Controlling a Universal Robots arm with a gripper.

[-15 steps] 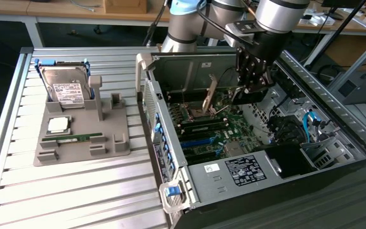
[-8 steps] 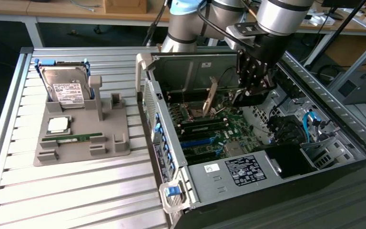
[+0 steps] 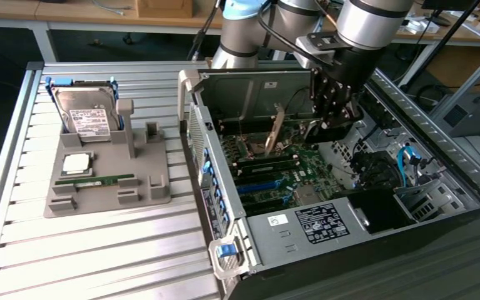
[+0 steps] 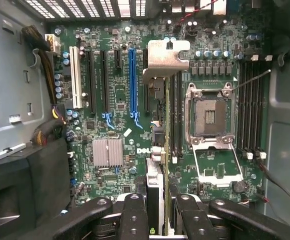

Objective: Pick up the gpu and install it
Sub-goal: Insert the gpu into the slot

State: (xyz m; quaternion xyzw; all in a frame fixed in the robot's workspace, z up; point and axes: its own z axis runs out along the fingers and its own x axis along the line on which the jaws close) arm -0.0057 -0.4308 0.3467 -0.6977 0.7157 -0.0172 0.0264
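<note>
My gripper (image 4: pixel 158 202) is shut on the gpu (image 4: pixel 154 175), which I see edge-on, running away from the black fingers (image 4: pixel 135 212). Its silver end bracket (image 4: pixel 167 57) points toward the vented rear wall of the case. In the exterior view the gripper (image 3: pixel 327 128) reaches down inside the open computer case (image 3: pixel 223 212), and the card's bracket (image 3: pixel 275 128) stands upright over the green motherboard (image 3: pixel 307 169). The card hangs above the board between the long blue slot (image 4: pixel 132 80) and the open processor socket (image 4: pixel 209 115). I cannot tell whether its lower edge touches a slot.
Black memory slots (image 4: pixel 252 110) run beside the socket, and a cable bundle (image 4: pixel 47 65) lies along the case wall. On the slatted table a grey fixture (image 3: pixel 107 187) holds a silver hard drive (image 3: pixel 85 115), a processor chip (image 3: pixel 75 164) and a green memory stick (image 3: pixel 98 179).
</note>
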